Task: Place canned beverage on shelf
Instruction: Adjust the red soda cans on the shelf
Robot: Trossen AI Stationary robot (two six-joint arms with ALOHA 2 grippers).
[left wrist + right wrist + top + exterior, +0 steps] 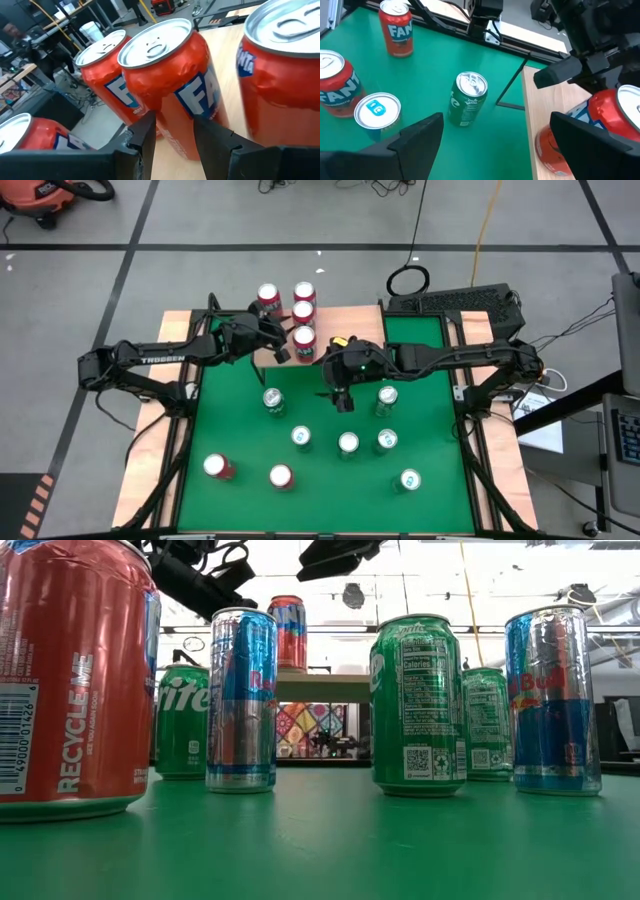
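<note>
The shelf (262,358), a light-wood board, stands at the table's far middle and carries several red Fanta cans (303,311). My left gripper (284,348) is over the shelf, level with the nearest can (304,340). In the left wrist view its fingers (175,142) stand a narrow gap apart just in front of that can (170,75), which stands upright on the board (230,45). Whether they touch it I cannot tell. My right gripper (340,395) hangs wide open and empty (500,145) over the green table beside the shelf's edge (545,115).
Several green, blue-silver and red cans stand upright on the green table: a green one (273,400) (467,97) near the shelf, another (387,398) right of my right gripper, and red ones (217,467) (281,476) at the near left. Close cans fill the low view (418,705).
</note>
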